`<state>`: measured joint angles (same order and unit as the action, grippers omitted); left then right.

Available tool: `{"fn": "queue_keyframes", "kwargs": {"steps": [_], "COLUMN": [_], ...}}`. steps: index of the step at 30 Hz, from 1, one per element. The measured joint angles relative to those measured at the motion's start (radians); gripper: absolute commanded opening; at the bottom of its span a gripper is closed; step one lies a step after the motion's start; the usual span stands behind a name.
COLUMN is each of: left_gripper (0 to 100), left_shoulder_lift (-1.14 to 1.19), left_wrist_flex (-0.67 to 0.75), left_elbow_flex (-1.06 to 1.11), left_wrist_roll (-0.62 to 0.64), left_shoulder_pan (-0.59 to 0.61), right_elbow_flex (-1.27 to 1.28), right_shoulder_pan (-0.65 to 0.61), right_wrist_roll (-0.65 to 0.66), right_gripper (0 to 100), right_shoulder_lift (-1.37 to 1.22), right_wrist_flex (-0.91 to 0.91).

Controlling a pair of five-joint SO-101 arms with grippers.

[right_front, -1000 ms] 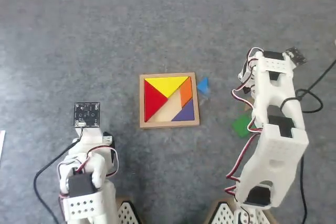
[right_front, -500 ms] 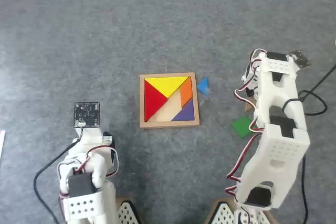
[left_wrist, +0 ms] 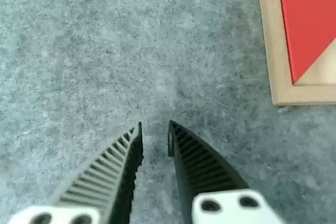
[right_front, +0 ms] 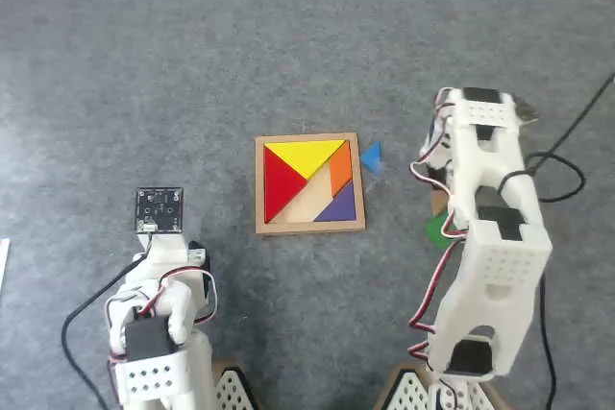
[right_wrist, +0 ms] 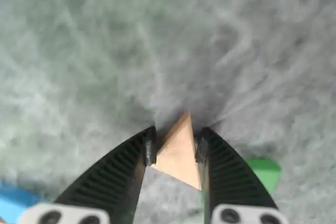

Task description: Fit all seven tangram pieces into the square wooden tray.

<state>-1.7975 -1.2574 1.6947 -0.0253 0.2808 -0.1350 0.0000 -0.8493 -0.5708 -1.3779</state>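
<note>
The pale wooden triangle (right_wrist: 178,161) is clamped between the two fingers of my right pincer (right_wrist: 175,148), pinched across its sloping edges with the apex poking out past the tips. I read that as a grip meant to keep the piece from twisting. Whether it is off the grey surface (right_wrist: 79,51) I cannot tell. The green piece (right_wrist: 265,171) lies just beside one finger of this pincer, and the blue triangle (right_wrist: 16,200) lies farther off on the other side.

From above, the right arm (right_front: 490,237) covers its own pincer and part of the green piece (right_front: 437,229), so the grip is readable from the wrist camera alone. The overhead picture gives me the square wooden tray (right_front: 309,228) instead: yellow triangle (right_front: 306,156), red triangle (right_front: 281,184), orange piece (right_front: 341,175) and purple triangle (right_front: 338,206) are seated, leaving bare wood low in the middle. The blue triangle (right_front: 372,156) rests just outside the rim, between tray and right arm.

My left pincer (left_wrist: 155,136) hangs over bare surface with its fingers slightly apart and nothing between them. The tray's corner (left_wrist: 270,51) and the red triangle (left_wrist: 310,19) lie ahead of it and off to one side.
</note>
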Motion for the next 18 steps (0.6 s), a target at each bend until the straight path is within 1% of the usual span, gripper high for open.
{"fn": "queue_keyframes", "kwargs": {"steps": [3,5,8,18], "left_gripper": [8,8,8,8], "left_shoulder_lift": [0.0,0.0,0.0,0.0], "left_wrist_flex": [0.0,0.0,0.0,0.0], "left_elbow_flex": [0.0,0.0,0.0,0.0], "left_wrist_roll": [0.0,0.0,0.0,0.0], "left_shoulder_pan": [0.0,0.0,0.0,0.0], "right_elbow_flex": [0.0,0.0,0.0,0.0], "right_shoulder_pan": [-0.021,-0.029,-0.049,-0.123], "right_wrist_roll": [0.003,0.012,0.063,0.138], "right_gripper": [13.9,17.3,22.3,22.6], "right_shoulder_lift": [0.0,0.0,-0.002,-0.002], "right_wrist_flex": [0.0,-0.003,-0.006,-0.006]}}
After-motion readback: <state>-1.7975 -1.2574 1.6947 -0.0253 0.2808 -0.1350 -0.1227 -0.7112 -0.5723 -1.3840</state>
